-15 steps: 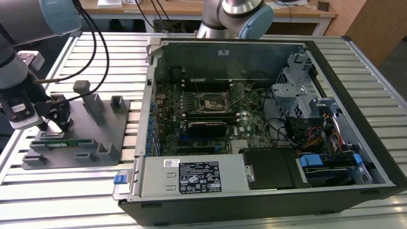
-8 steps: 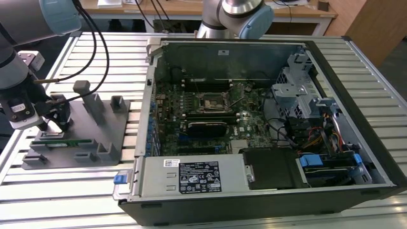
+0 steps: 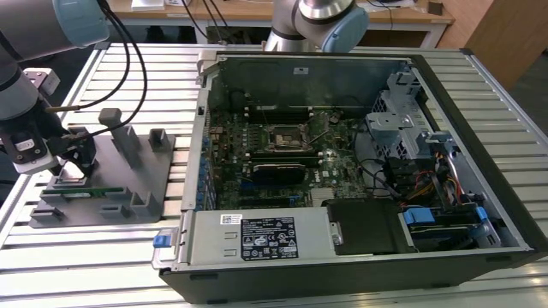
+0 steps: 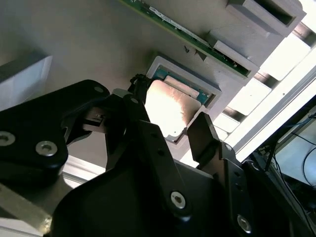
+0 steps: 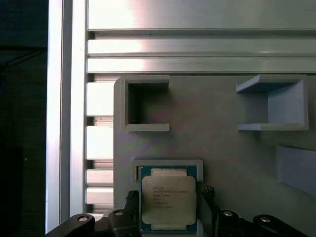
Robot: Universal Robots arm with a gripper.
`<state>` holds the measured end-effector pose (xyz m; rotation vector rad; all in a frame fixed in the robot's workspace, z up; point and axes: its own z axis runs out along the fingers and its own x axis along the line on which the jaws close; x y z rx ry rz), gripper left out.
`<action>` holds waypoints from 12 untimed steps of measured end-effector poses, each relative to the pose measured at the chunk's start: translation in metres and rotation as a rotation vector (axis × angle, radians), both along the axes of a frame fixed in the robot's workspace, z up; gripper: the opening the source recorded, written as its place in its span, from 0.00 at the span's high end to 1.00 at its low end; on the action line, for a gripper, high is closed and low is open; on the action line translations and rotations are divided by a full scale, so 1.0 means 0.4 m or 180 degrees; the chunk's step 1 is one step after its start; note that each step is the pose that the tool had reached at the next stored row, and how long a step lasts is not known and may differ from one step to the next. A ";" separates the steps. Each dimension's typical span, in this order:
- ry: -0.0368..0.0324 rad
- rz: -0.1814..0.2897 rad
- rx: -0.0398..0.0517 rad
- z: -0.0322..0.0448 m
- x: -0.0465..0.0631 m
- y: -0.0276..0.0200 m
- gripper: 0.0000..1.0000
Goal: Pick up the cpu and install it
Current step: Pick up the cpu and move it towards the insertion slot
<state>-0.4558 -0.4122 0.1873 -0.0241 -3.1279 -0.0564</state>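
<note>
Over the tray (image 5: 217, 148), the gripper (image 5: 169, 192) straddles the cpu (image 5: 168, 202).
Its two fingers (image 5: 131, 200) stand apart, one on either side of the single cpu, which lies flat in its pocket. Closing off-centre could tilt the cpu or jam it against the pocket wall. Beyond sit one green memory stick (image 3: 81, 190) and one open computer case (image 3: 342, 77) with one socket (image 3: 285, 136).

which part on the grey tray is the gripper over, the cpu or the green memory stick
The cpu: the shiny silver square, straddled by the open gripper. The long green memory stick lies apart from it.
</note>
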 end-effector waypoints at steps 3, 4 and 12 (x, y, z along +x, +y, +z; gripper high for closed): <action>0.0001 0.0051 0.0000 -0.001 0.000 0.000 0.40; 0.0000 0.0073 0.0000 -0.001 0.000 0.000 0.40; 0.0000 0.0096 0.0007 -0.002 0.000 0.000 0.47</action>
